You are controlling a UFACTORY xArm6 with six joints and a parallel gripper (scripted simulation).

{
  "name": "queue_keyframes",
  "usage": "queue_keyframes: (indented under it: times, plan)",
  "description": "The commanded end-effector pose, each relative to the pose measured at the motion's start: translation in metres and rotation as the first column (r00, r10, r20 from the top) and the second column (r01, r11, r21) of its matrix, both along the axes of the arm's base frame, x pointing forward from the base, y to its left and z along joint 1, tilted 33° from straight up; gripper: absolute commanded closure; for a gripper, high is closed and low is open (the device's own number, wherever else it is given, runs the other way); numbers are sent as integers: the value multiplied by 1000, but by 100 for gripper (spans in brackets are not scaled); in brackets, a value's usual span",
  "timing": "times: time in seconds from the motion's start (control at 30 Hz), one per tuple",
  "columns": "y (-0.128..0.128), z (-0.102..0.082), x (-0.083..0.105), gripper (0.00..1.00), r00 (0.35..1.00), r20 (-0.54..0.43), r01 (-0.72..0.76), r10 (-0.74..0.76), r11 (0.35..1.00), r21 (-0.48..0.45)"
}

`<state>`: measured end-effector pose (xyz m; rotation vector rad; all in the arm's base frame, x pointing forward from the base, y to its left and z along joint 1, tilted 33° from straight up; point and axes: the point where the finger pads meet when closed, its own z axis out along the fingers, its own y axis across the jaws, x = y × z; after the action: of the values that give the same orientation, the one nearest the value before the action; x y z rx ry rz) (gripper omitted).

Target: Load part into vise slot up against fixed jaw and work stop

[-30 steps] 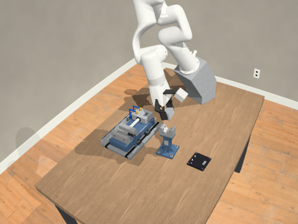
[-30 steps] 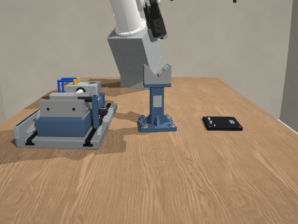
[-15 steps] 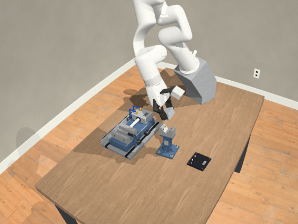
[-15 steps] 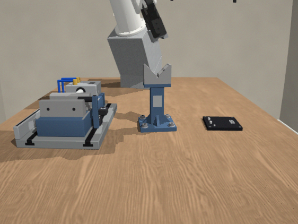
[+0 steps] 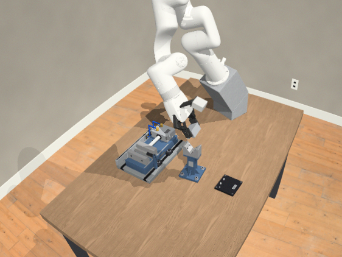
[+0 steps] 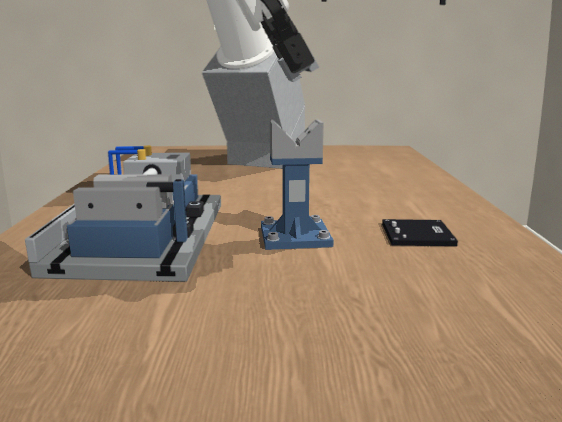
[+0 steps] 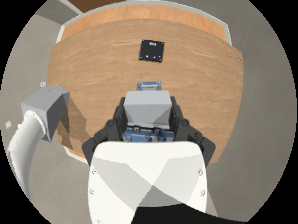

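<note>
My gripper [image 5: 188, 131] [image 6: 296, 56] [image 7: 148, 103] is shut on the part [image 5: 195, 129] [image 7: 148, 110], a light grey block. It holds the block tilted in the air, above and a little behind the V-block [image 5: 192, 153] [image 6: 296, 141]. I cannot see the block's slot. The V-block is empty. The vise [image 5: 148, 152] [image 6: 120, 220] stands open to the left of the V-block, with nothing between its jaws. The black infeed plate [image 5: 228, 184] [image 6: 420, 233] [image 7: 152, 51] lies bare to the right.
The arm's grey pedestal [image 5: 232, 97] [image 6: 252, 112] stands at the back of the table, behind the V-block. The air cylinder with blue hoses [image 5: 153, 125] [image 6: 120, 152] is at the vise's far end.
</note>
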<state>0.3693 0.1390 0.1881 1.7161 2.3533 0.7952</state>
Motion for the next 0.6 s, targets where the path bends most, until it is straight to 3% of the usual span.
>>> queue_keyframes:
  times: [0.0, 0.57]
  plan:
    - [-1, 1, 1, 100, 999, -11, -41, 41, 997, 63]
    - [-2, 0, 1, 100, 994, -32, -98, 105, 980, 173]
